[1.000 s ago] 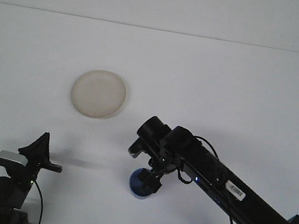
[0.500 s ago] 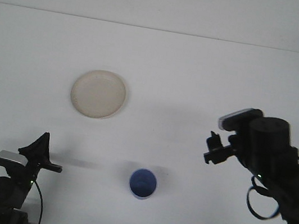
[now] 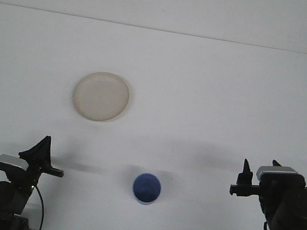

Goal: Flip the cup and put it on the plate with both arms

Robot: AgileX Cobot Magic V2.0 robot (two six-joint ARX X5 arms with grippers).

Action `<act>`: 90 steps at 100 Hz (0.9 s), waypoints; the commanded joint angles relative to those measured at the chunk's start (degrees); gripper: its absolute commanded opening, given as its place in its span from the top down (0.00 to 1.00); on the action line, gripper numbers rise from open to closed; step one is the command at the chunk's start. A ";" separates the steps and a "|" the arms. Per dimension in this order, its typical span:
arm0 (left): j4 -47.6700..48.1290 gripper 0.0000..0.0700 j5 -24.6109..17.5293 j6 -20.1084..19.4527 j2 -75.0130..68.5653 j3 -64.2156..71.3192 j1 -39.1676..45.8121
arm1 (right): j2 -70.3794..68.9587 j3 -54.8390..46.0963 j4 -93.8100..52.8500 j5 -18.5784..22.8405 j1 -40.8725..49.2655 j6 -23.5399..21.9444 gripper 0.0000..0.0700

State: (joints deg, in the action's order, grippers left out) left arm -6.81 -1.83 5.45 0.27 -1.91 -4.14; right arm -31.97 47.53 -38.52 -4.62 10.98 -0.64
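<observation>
Near the front edge I see the cup (image 3: 146, 188) upright, mouth up, apart from the plate (image 3: 101, 96); both grippers, left (image 3: 42, 159) and right (image 3: 243, 180), sit empty, the left closed, the right with fingers spread.

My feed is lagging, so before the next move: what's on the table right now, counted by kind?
Cups: 1, the blue cup, upright with its opening showing.
Plates: 1, the cream plate, with nothing on it.
Total: 2 things, standing apart on the white table.
</observation>
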 commanded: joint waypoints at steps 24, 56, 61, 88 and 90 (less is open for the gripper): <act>-0.61 0.98 0.11 0.17 -0.04 1.05 0.00 | 6.12 -7.80 8.74 0.13 0.09 -5.62 1.00; -1.09 0.98 0.11 -0.11 -0.04 1.01 0.00 | 6.03 -7.80 10.64 0.26 0.09 -5.57 1.00; -1.92 0.98 0.07 1.14 -0.04 0.98 0.00 | 6.03 -7.80 10.67 0.28 0.09 -5.57 1.00; 2.45 0.98 -0.28 17.90 2.49 -7.74 0.00 | 6.03 -7.80 10.73 0.28 0.09 -5.57 1.00; 3.74 0.98 -0.28 17.99 3.23 -9.22 0.00 | 6.03 -7.80 10.75 0.28 0.09 -5.57 1.00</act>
State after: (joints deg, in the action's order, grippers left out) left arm -4.49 -1.87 19.29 2.28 -6.92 -4.14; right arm -25.71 39.18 -28.38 -4.51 10.92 -5.45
